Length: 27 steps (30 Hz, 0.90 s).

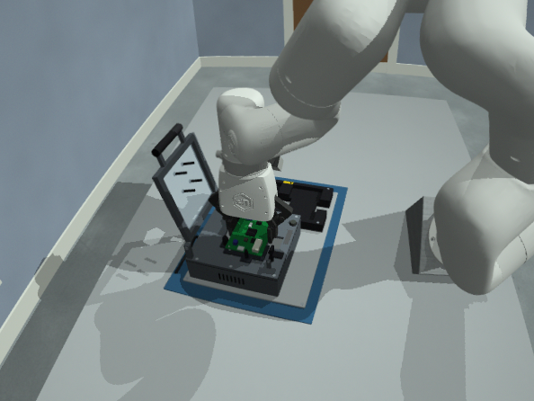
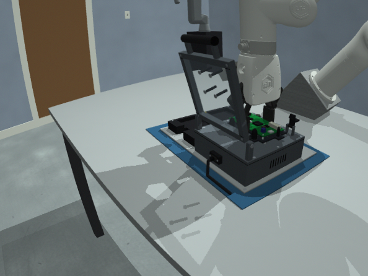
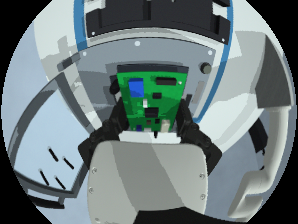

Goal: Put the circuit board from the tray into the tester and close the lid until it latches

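The green circuit board (image 1: 246, 234) (image 2: 258, 124) (image 3: 150, 97) lies face up on the plate of the dark tester (image 1: 234, 274) (image 2: 263, 161), with its white connector (image 1: 257, 245) (image 2: 276, 125) toward the end with the latch hook (image 2: 292, 120). My gripper (image 1: 250, 231) (image 2: 257, 116) (image 3: 151, 104) is low over the board. Its fingers are closed on the board's two long edges. The lid (image 1: 168, 189) (image 2: 214, 60) stands raised on its hinge, with the black handle (image 1: 167, 140) (image 2: 199, 39) on top. I cannot tell whether the pins pass through the board's holes.
The black tray (image 1: 310, 202) (image 2: 178, 125) (image 3: 155, 20) lies behind the tester with its visible pockets empty. Both stand on a grey plate on a blue mat (image 1: 324, 270) (image 2: 279, 182). The arm's wedge-shaped base (image 1: 415, 238) (image 2: 298, 96) stands to the right.
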### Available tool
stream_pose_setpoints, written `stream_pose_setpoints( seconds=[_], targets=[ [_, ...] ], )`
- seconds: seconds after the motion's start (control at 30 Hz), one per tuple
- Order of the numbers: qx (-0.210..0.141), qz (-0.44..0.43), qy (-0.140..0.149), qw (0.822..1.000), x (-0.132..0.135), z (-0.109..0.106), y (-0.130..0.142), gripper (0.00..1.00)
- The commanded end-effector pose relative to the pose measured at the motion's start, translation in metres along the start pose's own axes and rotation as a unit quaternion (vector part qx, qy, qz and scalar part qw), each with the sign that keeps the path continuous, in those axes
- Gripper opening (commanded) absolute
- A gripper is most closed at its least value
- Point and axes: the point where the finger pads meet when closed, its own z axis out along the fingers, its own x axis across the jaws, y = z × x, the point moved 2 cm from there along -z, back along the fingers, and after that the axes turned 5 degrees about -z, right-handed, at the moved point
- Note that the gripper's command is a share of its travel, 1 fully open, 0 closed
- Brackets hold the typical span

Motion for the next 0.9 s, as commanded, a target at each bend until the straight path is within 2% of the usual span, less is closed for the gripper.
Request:
stream_pose_setpoints(
  seconds=[0.0, 0.3, 0.33, 0.87],
  targets=[
    [0.001, 0.0, -0.002, 1.0, -0.0018, -0.0011, -0.0008, 0.79],
    [0.001, 0.0, -0.002, 1.0, -0.0018, -0.0002, -0.0008, 0.79],
    [0.001, 0.0, -0.002, 1.0, -0.0018, -0.0002, -0.0008, 1.0],
    [0.001, 0.0, -0.002, 1.0, -0.0018, -0.0002, -0.0008, 1.0]
  ],
)
